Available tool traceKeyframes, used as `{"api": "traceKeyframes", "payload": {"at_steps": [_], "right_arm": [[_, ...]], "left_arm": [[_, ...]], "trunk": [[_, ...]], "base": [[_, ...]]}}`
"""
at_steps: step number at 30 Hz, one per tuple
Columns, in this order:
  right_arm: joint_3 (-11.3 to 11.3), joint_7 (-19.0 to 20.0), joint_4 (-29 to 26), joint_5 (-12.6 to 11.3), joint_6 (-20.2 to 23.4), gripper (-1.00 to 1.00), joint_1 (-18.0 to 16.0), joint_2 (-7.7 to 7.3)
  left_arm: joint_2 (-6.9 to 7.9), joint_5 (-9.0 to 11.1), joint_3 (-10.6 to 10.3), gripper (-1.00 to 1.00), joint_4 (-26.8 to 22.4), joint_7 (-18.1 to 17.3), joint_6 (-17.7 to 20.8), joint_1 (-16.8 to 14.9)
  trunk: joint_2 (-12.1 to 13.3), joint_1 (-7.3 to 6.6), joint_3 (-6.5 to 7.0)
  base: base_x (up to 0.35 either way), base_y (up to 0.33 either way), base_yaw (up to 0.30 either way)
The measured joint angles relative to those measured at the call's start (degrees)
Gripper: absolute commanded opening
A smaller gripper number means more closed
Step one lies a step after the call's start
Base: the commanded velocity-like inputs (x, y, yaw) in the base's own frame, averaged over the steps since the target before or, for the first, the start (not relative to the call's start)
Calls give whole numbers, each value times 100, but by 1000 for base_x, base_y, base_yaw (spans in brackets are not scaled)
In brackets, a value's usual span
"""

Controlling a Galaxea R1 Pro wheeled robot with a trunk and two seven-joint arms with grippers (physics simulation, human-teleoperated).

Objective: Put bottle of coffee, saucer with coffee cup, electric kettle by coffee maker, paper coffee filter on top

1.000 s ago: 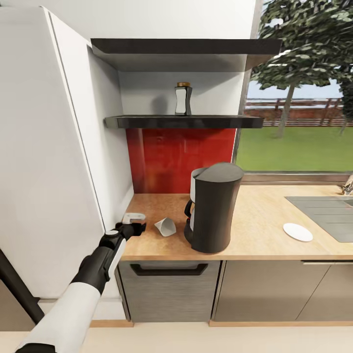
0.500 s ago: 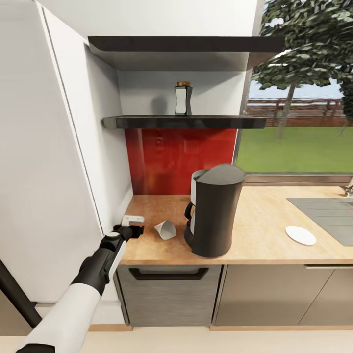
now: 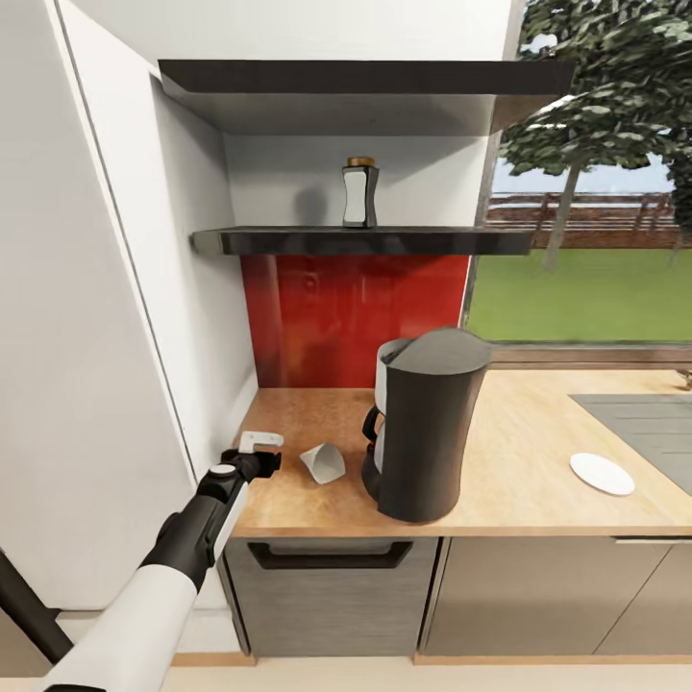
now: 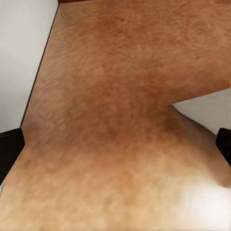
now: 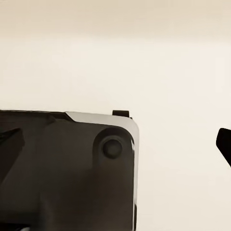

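Head view, with the coffee maker [image 3: 423,428] as landmark. Across the last second the whole picture shifts, so my head has moved, not the things. Against the coffee maker, my left fingers [image 3: 264,452] have stayed about as far from the paper filter [image 3: 324,463], which lies on its side on the worktop [image 3: 519,461] just left of the machine. I judge the filter pickup to be the step in hand, with no grasp made yet.

My left fingers are spread and hold nothing: in the left wrist view both dark tips [image 4: 10,149] sit at the edges with bare worktop between them and the filter's white edge [image 4: 207,113] off to one side. My right fingers [image 5: 115,149] are likewise spread and empty.

The coffee maker is a matt dark grey, body, slightly wider toward the top, with a sloped, rounded lid. The filter is a thin white cone. The worktop shows warm wood grain. The bottle [image 3: 359,193], slender and brown-capped, stands on the glossy black shelf [image 3: 288,240] above the machine. The saucer [image 3: 602,474], a flat white disc, lies well right of it.
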Motion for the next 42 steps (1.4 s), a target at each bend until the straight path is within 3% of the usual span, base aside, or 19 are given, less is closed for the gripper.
{"api": "traceKeyframes", "payload": {"at_steps": [6, 20, 30, 33, 37, 42], "right_arm": [[0, 10, 0, -3, 1, 100, 0, 1], [-8, 7, -1, -12, 2, 100, 0, 1], [0, 3, -14, 2, -4, 100, 0, 1], [24, 1, -17, 20, -2, 100, -16, 33], [24, 9, -16, 20, -2, 100, -16, 62], [24, 5, -19, 20, -2, 100, -16, 58]], "left_arm": [[-21, 1, -41, 100, 0, 1, -14, 48], [-27, 0, -160, 100, 3, 0, -56, 261], [32, -7, -161, 100, 33, 0, -67, 474], [61, -31, -149, 100, 308, 33, -121, 552], [25, -25, -207, 100, 265, 95, -251, 608], [-7, -31, -254, 100, 139, 5, -109, 580]], "trunk": [[0, 0, 0], [0, 0, 0], [0, 1, 0], [0, 1, 0], [0, 1, 0], [-1, -1, 0]], "base": [[11, 0, -15], [0, 0, -231], [0, 0, -18], [0, 0, 0], [0, 0, 0], [88, 0, 0]]}}
